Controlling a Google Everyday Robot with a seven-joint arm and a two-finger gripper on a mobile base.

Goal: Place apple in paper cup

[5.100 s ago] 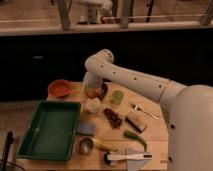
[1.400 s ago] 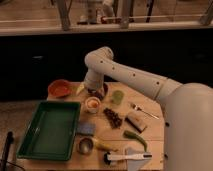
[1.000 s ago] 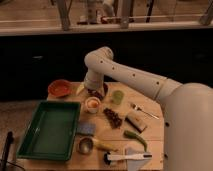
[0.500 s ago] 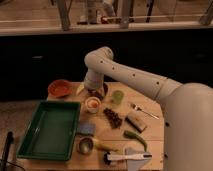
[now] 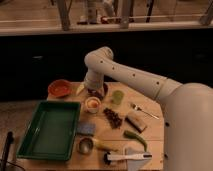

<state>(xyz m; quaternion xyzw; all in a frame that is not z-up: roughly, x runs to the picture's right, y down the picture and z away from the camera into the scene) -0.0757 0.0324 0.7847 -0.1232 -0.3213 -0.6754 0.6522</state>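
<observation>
Camera view shows the arm reaching down over the far side of the worktop (image 5: 153, 128), with the hand (image 5: 95, 92) just behind and above the paper cup (image 5: 92, 109), clear of its rim. An orange-red patch fills the cup's mouth, and I take it to be the apple (image 5: 92, 102) sitting inside (about as wide as the opening, so it rides high rather than dropping deep). Whether the hand is wide or narrow I cannot tell, but it does not touch the fruit. By my reading the placing step is at or near its end, with the apple in the cup. The next move calls for a straight lift upward so the cup is not tipped or dragged. The orange-red bowl (image 5: 60, 88) to one side and the light green cup (image 5: 118, 96) to the other stand near, so any sideways swing risks a knock.
</observation>
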